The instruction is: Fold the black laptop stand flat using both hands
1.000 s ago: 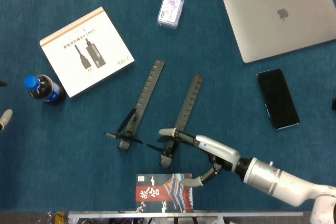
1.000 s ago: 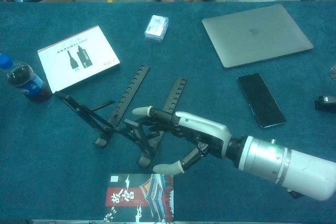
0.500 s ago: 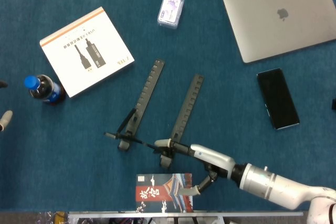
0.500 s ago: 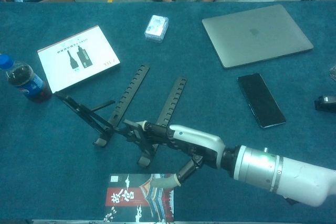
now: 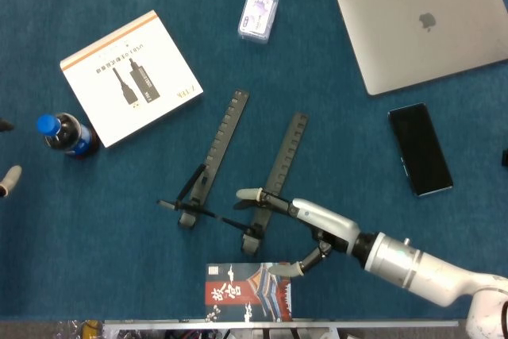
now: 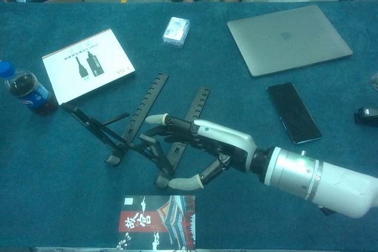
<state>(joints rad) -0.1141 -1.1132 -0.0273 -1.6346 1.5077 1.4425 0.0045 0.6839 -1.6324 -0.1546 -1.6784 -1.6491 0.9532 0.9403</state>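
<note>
While the black laptop stand [image 5: 238, 166] lies mid-table in the head view, bare blue cloth surrounds its two notched rails — open room to the left and right, less at the near edge, where a printed booklet [image 5: 248, 292] lies just beside the stand's feet. The right hand [image 5: 302, 228] reaches in from the near right, its fingers [image 5: 252, 194] spread over the right rail's near end and its thumb apart, gripping nothing. A fingertip of the left hand [image 5: 8, 179] shows at the left edge; its state cannot be told.

In the chest view, the right hand [image 6: 204, 146] hovers open over the stand [image 6: 139, 131] — whether it touches is unclear. The bottle [image 6: 25, 91] stands far left.
</note>
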